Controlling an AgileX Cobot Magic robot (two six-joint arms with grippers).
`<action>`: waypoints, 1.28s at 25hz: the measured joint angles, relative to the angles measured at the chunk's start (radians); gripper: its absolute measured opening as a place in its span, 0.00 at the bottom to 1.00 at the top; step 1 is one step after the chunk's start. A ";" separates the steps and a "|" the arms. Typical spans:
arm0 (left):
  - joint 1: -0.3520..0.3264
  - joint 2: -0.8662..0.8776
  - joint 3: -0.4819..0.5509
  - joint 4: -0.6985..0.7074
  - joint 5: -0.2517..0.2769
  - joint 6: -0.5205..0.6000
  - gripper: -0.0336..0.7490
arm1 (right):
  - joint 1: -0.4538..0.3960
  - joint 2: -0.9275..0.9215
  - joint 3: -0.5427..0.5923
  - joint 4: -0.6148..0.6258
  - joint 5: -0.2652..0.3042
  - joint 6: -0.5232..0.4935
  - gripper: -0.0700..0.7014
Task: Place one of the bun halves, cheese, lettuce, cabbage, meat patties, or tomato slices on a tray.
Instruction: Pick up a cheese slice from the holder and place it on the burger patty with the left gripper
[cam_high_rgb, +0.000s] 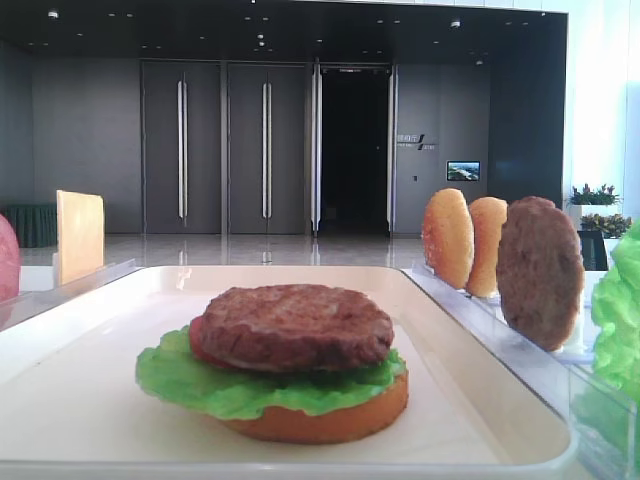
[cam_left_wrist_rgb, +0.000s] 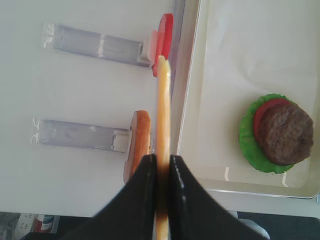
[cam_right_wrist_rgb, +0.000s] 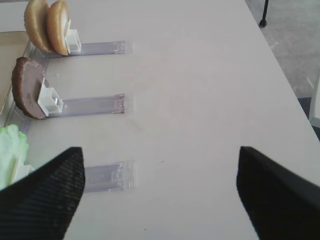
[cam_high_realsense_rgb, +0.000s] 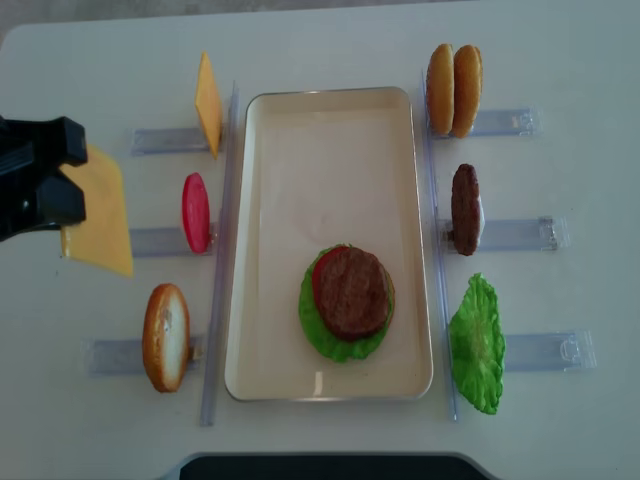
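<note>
The white table (cam_high_realsense_rgb: 330, 40) is carrying everything. One large cream-white rectangular tray (cam_high_realsense_rgb: 330, 150) with a low rim is lying at its middle, holding a single stack: a bun half at the bottom, a ruffled green lettuce leaf (cam_high_realsense_rgb: 322, 335), a red tomato slice (cam_high_realsense_rgb: 319, 272) and one dark-brown rough meat patty (cam_high_realsense_rgb: 352, 291) on top.

Six clear plastic holder racks (cam_high_realsense_rgb: 515, 233) are flanking the tray, three a side. On the right they are propping up two golden bun halves (cam_high_realsense_rgb: 454, 89) side by side, one more patty (cam_high_realsense_rgb: 465, 209) and one more lettuce leaf (cam_high_realsense_rgb: 476, 344). On the left are standing one thin square orange-yellow cheese slice (cam_high_realsense_rgb: 208, 103), one tomato slice (cam_high_realsense_rgb: 196, 212) and one bun half (cam_high_realsense_rgb: 166, 337).

A second cheese slice (cam_high_realsense_rgb: 98, 213) is hanging above the table well left of the tray, pinched edge-on by the left hand (cam_left_wrist_rgb: 162, 172), whose black fingers are closing tight on it. The right hand (cam_right_wrist_rgb: 160, 192) is hovering over bare table with fingers spread wide, holding nothing.
</note>
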 joint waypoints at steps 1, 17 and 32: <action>0.000 0.002 0.006 -0.001 0.000 0.000 0.08 | 0.000 0.000 0.000 0.000 0.000 0.000 0.85; 0.000 0.309 0.011 -0.516 -0.101 0.443 0.08 | 0.000 0.000 0.000 0.000 0.000 0.000 0.85; 0.000 0.543 0.011 -0.927 -0.132 0.850 0.08 | 0.000 0.000 0.000 0.000 0.000 0.000 0.85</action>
